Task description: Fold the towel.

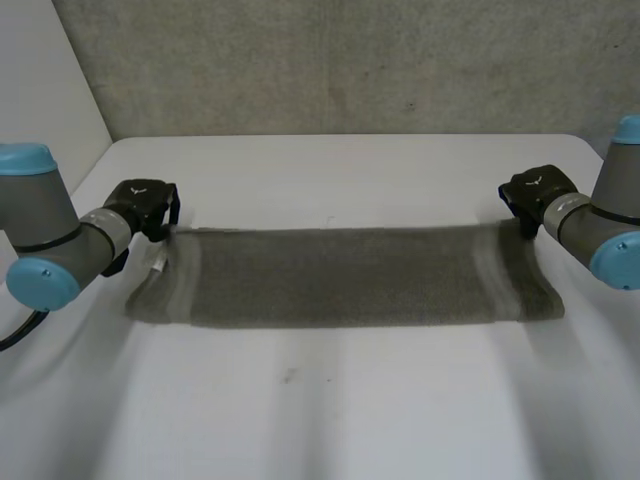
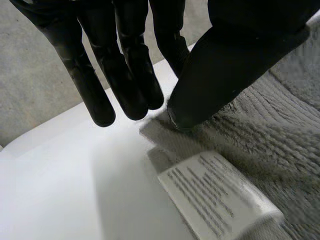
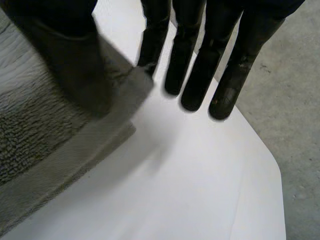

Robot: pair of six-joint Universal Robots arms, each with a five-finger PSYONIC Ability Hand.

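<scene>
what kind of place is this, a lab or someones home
Most likely a robotics lab or test bench, not a home: a plain white table against a rough grey wall, with a left hand and right hand on robot arms at the far corners of a grey towel.

The left arm [image 1: 40, 215] at the left edge of the head view is a thick grey tube with round light-blue caps on its joints, and the right arm [image 1: 615, 190] at the right edge is built alike. Each narrows through a paler grey band into a boxy black hand, the left hand [image 1: 140, 205] and the right hand [image 1: 535, 192], with a small pale forked mark on its back. Up close, the left fingers [image 2: 95, 85] and right fingers [image 3: 200, 70] are slim, smooth, glossy black rods with rounded tips, and the left thumb [image 2: 225, 65] is far thicker and blunter.
</scene>
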